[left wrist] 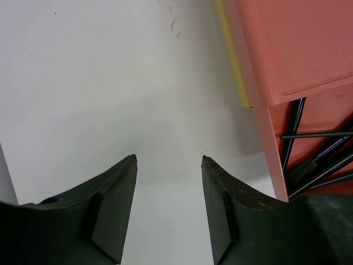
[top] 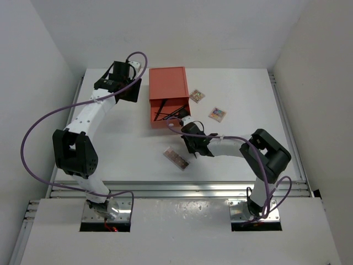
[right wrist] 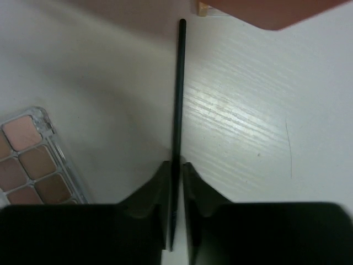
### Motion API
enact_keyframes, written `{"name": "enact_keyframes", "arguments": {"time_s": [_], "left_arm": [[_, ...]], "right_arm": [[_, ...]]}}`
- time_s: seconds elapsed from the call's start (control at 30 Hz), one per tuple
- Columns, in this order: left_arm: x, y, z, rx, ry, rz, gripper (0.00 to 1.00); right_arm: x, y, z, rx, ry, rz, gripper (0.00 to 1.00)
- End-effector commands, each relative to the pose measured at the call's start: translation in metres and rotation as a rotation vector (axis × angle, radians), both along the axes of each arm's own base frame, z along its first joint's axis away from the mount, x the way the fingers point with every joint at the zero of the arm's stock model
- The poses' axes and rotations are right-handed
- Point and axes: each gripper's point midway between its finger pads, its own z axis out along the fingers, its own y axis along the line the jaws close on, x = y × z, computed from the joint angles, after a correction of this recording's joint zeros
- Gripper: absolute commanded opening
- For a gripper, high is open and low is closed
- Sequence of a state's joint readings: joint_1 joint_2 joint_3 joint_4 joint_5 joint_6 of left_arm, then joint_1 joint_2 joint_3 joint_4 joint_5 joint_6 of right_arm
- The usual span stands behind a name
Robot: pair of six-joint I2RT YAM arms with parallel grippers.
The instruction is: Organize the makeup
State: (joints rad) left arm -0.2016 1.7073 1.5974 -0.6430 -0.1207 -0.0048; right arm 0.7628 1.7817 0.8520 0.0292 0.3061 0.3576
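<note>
The left gripper (left wrist: 168,160) hangs over bare tabletop (top: 242,88) toward the far left corner. Its jaws are spread wide with nothing between them. The orange-red drawer box (top: 168,83) lies just to its right, and its open drawer (left wrist: 270,149) already holds several thin dark sticks (left wrist: 317,134).

Nearer the middle of the tabletop, the long palette (top: 176,158) lies flat on the side toward the near edge, apart from the box.

The right gripper (right wrist: 175,165) is pinched nearly closed on one thin dark stick (right wrist: 178,94), gripping it near its rear end. The stick's long axis runs straight out ahead of the fingers, and its free tip almost reaches the near edge of the box. The drawer mouth therefore lies ahead of this gripper and a little to its left, just beyond the stick's tip. This arm is plainly the nearer one for dropping the stick in.

I judge that the stick must be carried forward over the drawer's front wall, along or close to its own length.

Two square palettes (top: 197,96) (top: 217,114) lie right of the box, toward the far right corner.
</note>
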Motion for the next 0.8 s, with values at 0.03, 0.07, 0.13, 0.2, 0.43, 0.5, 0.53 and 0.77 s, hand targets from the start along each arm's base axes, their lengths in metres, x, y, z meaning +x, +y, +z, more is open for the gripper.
{"name": "enact_keyframes", "arguments": {"time_s": [0.03,0.07,0.13,0.2,0.43,0.5,0.53,0.77], "left_arm": [[-0.001,0.008,0.024,0.000,-0.065,0.026,0.56],[-0.001,0.008,0.024,0.000,-0.065,0.026,0.56],[-0.001,0.010,0.025,0.006,-0.067,0.033,0.56],[-0.001,0.010,0.025,0.006,-0.067,0.033,0.56],[0.001,0.012,0.025,0.018,-0.068,0.034,0.56],[0.001,0.012,0.025,0.019,-0.068,0.034,0.56],[0.004,0.011,0.024,0.019,-0.068,0.034,0.56],[0.004,0.011,0.024,0.019,-0.068,0.034,0.56]], "right_arm": [[-0.016,-0.019,-0.015,-0.068,0.063,-0.029,0.01],[-0.018,-0.024,-0.015,-0.075,0.060,-0.046,0.00],[-0.027,-0.035,-0.015,-0.092,0.063,-0.046,0.00],[-0.033,-0.042,-0.008,-0.101,0.052,-0.020,0.00],[-0.053,-0.022,0.068,-0.114,0.002,0.512,0.00],[-0.052,-0.014,0.103,-0.098,-0.057,0.594,0.00],[-0.054,-0.015,0.121,-0.116,-0.038,0.611,0.00],[-0.031,0.016,0.203,-0.130,-0.203,0.823,0.00]]}}
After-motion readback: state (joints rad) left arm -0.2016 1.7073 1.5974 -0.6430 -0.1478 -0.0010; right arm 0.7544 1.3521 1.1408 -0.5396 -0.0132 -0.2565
